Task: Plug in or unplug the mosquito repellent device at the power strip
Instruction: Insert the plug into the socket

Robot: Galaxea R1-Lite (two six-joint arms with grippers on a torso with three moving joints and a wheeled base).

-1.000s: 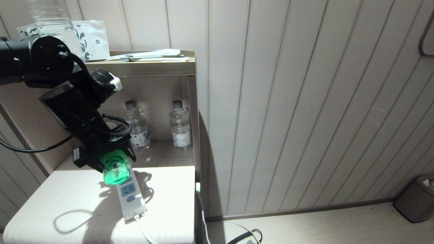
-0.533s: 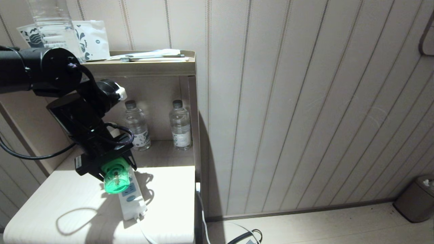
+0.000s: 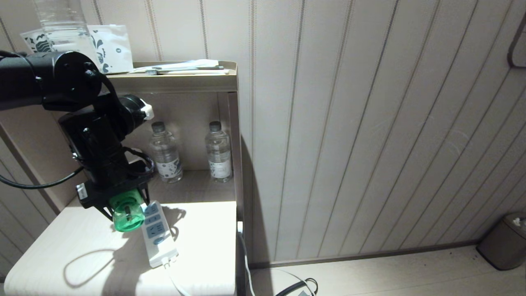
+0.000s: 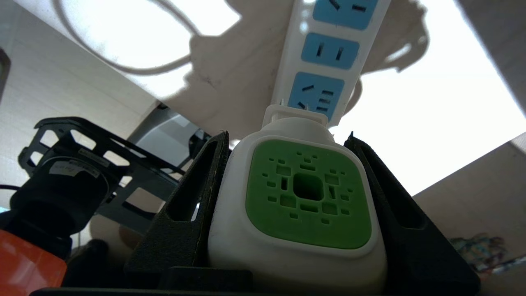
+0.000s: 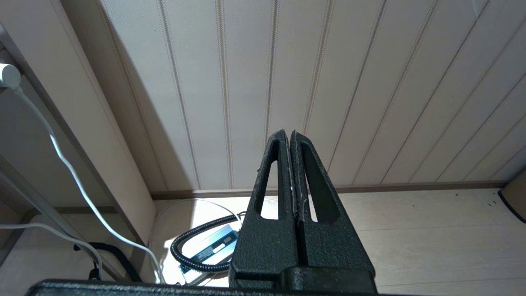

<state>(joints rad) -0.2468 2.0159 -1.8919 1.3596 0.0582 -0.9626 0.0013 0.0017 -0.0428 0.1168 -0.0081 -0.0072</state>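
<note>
My left gripper (image 3: 123, 201) is shut on the mosquito repellent device (image 3: 128, 216), its black fingers (image 4: 197, 197) pressing both sides of the white head with the green top (image 4: 308, 197). The green bottle end points toward the head camera. The device hangs just left of the power strip's (image 3: 158, 234) far end. In the left wrist view its white plug end sits close to the nearest blue socket panel (image 4: 316, 94) of the power strip (image 4: 328, 49); I cannot tell whether they touch. My right gripper (image 5: 290, 133) is shut and empty, parked facing the wall.
The strip lies on a pale table top (image 3: 61, 246) with a white cord (image 3: 246, 263) dropping off its right edge. Two water bottles (image 3: 165, 152) (image 3: 218, 152) stand at the back under a shelf (image 3: 185, 82). A bin (image 3: 503, 240) stands at the far right.
My left gripper has swung left with the device and rolled at the wrist. The device no longer covers the strip's far end, so more blue socket panels show.
</note>
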